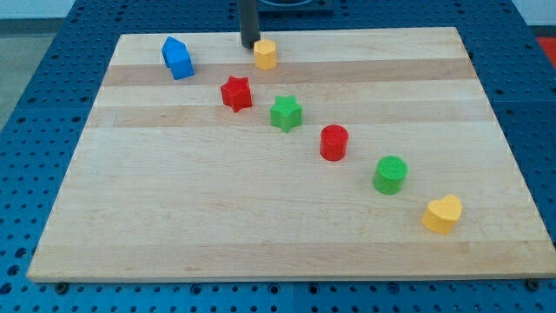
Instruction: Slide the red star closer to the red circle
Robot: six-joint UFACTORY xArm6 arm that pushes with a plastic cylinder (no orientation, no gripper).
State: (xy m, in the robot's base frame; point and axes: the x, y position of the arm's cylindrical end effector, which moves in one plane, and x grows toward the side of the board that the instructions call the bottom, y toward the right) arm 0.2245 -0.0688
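On the wooden board (261, 226), going left to right, two touching blue blocks, a cube in front of a triangular one, sit at the far left. Right of them and a little nearer lies the red star (235, 93), flat on the wood; it has no long axis, and which way its arms point is hard to make out beyond one aiming roughly toward the far edge. My tip (249, 45) stands farther back, beyond the star and just left of a small yellow block (265, 54), almost touching it; that block's shape is unclear. There is no gripper here, only the dark rod, whose upper part is cut off by the view's top. Just right of the red star is a green star (285, 113), apart from it. Then comes the red circle (334, 142), with the green star between the two red blocks. Farther right and nearer sit a green circle (390, 174) and a yellow heart (442, 214).
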